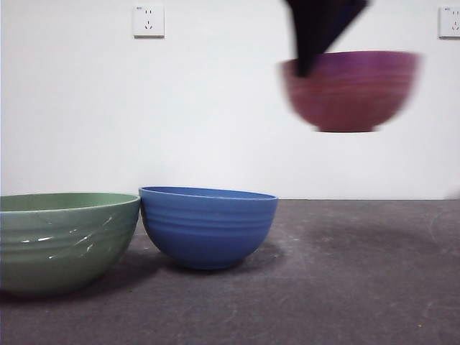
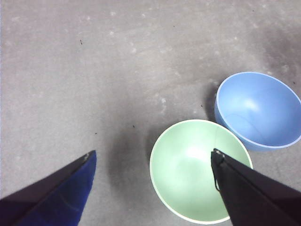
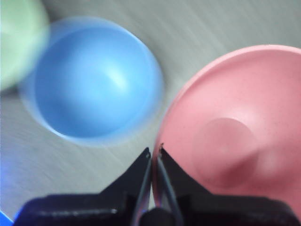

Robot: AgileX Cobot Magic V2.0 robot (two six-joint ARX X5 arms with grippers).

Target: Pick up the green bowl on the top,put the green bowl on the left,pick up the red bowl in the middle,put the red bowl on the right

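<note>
Nearest the front camera, the sage-green ribbed plastic bowl [image 1: 63, 241] is sitting on the dark grey table [image 1: 345, 287] at the left, already placed, its rim just touching or nearly touching the blue ribbed bowl [image 1: 207, 226] beside it. The left gripper [image 2: 153, 162] is hovering above the green bowl, jaws spread wide, holding nothing. Farther back and high on the right, the dusty pinkish-red ribbed bowl [image 1: 350, 90] is hanging in the air, blurred, well clear of the table. The right gripper [image 3: 154, 155] is pinching its rim, jaws nearly closed on the thin wall. Risks, as I'm judging them: a one-sided rim pinch while the bowl is swinging could slip or let the bowl tilt; releasing from this height would let it bounce or roll; coming down too close would be knocking the blue bowl. The white wall [image 1: 215, 108] behind is carrying two sockets.
</note>
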